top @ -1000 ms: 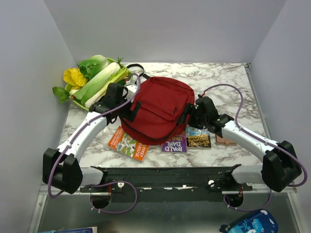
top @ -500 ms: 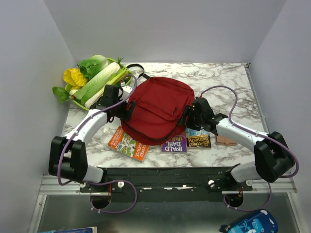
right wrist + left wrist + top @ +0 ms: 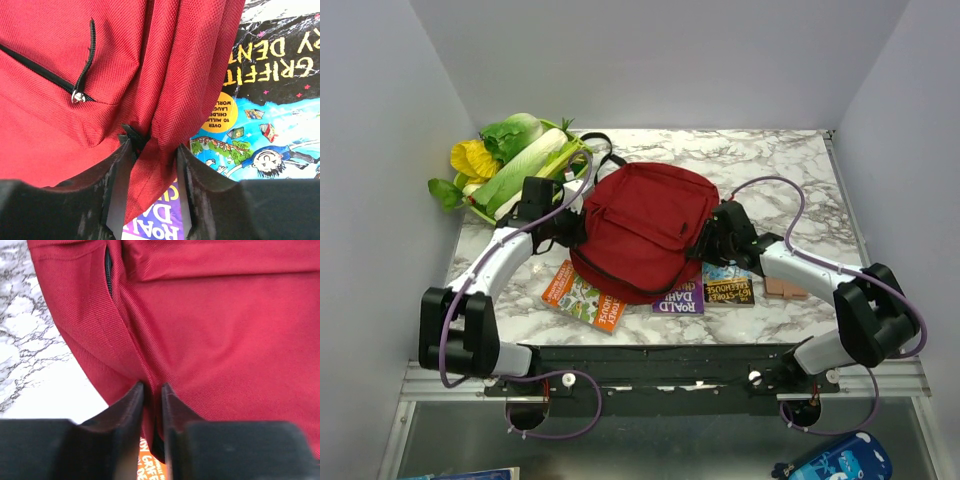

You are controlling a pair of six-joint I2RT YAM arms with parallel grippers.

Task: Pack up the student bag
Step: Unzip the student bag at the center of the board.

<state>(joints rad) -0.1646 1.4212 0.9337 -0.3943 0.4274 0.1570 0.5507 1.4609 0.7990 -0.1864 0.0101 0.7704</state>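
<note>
Left claw (image 3: 152, 399) pinches the student bag (image 3: 645, 225) at its left, right claw (image 3: 152, 145) grips a right-side fold; you're likely shifting it, and next comes a further pull toward the near edge.

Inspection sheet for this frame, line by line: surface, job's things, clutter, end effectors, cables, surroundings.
Surface: marble-pattern table, centre covered.
Job's things: student bag, dark red, lying mid-table, visible zips closed.
Clutter: toy vegetables far left; three books at the bag's near edge, partly under it; brown block beside them.
Grippers: left end effector pinches a fold on the bag's left side; right end effector grips a fold on its right.
Cables: purple cables loop along each arm.
Surroundings: grey walls on three sides; blue item below the near edge.
</note>
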